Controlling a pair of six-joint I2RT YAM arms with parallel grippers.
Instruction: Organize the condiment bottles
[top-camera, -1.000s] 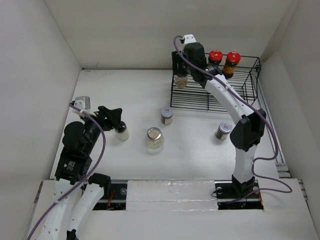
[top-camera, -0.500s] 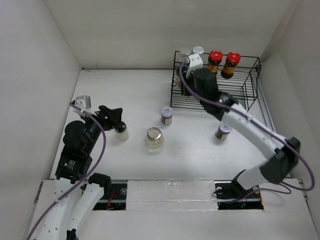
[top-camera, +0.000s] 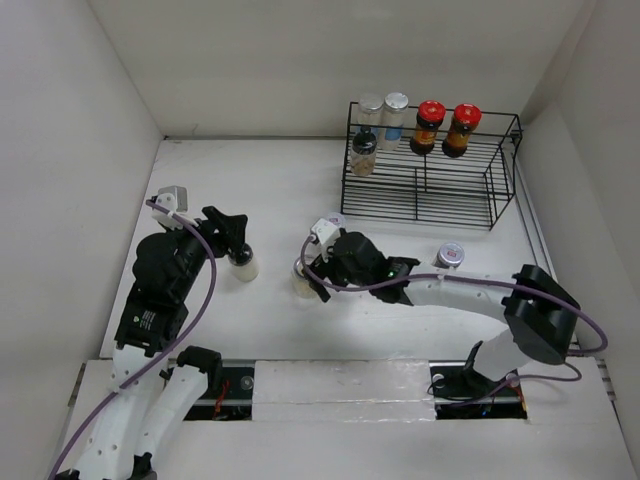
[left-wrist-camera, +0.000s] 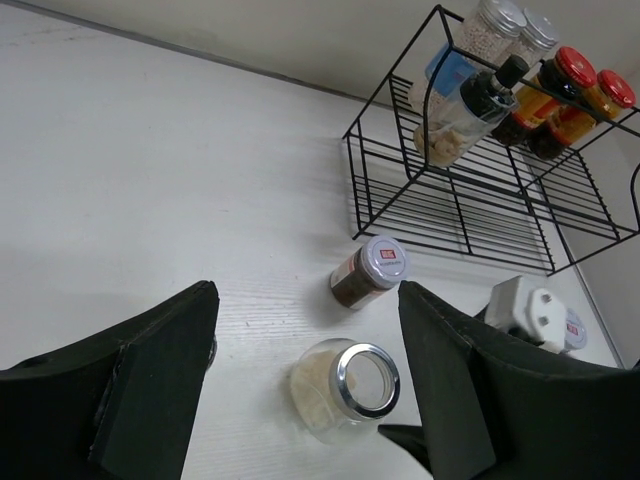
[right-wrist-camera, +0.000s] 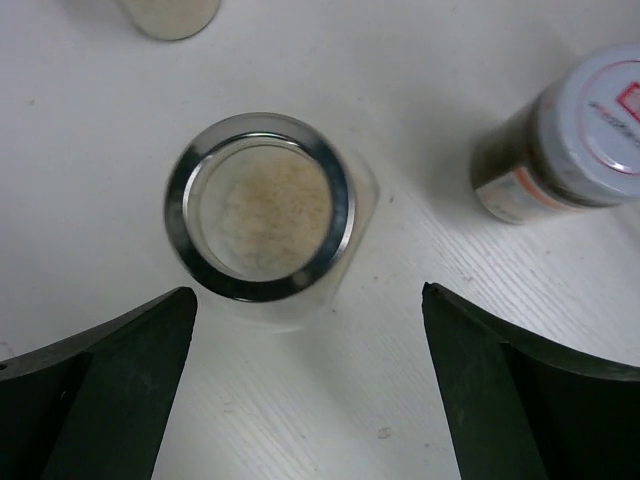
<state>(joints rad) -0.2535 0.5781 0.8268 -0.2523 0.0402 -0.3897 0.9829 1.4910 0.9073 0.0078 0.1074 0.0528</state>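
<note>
The black wire rack (top-camera: 430, 192) holds five of the condiment bottles. Two silver-lidded jars (top-camera: 371, 104) and two red-capped bottles (top-camera: 430, 125) stand in a row along its upper back shelf, and a black-capped clear bottle (top-camera: 363, 152) sits on the same shelf, in front of the row's left end.

Well in front of the rack's left end, the right gripper (top-camera: 314, 277) hovers over a silver-rimmed glass jar (right-wrist-camera: 260, 205) of pale powder. Its jaws are wide apart, with one finger on each side of the jar and both clear of it. A brown spice jar (left-wrist-camera: 370, 272) with a pale lid stands between that glass jar and the rack. Another pale-lidded jar (top-camera: 449, 256) stands in front of the rack's middle.

Farther left of the rack, past the glass jar, a black-capped white bottle (top-camera: 243, 266) stands just beside the left gripper (top-camera: 236, 237). That gripper's jaws are spread wide with nothing between them. Whether a finger touches the bottle cannot be told.
</note>
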